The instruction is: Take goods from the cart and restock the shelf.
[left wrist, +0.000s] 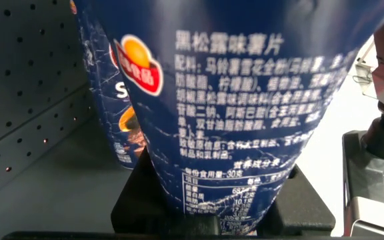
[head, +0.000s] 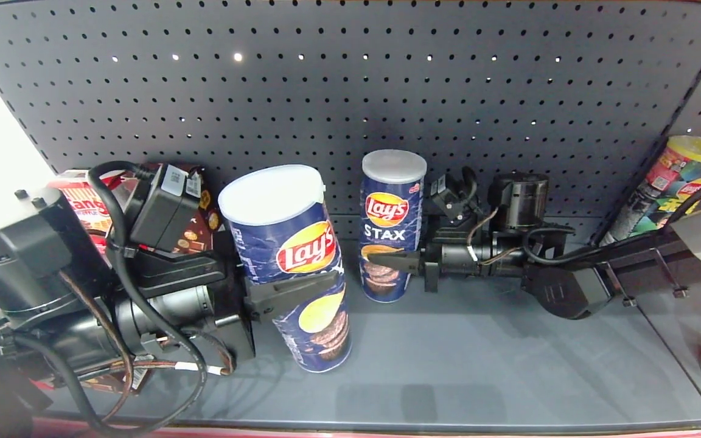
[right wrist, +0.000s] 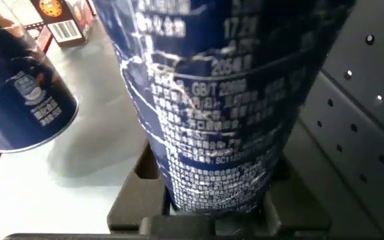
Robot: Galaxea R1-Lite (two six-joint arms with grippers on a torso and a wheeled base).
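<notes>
Left gripper (head: 311,281), centre-left of frame, is closed across the middle of the tilted can (head: 283,243). The can's long axis leans with its top toward the upper left and its base low by the shelf (head: 478,353). Right gripper (head: 387,258), centre frame, is clamped on the upright can (head: 392,207), just right of the tilted one and apart from it. Judgement: righting the tilted can falls to the left arm. Both cans carry logos and dense small print.

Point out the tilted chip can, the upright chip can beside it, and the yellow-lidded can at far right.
tilted chip can (head: 303,250), head view, on its front logo.
upright chip can (head: 390,226), head view, on the middle of its label.
yellow-lidded can (head: 670,179), head view, on its printed side.
</notes>
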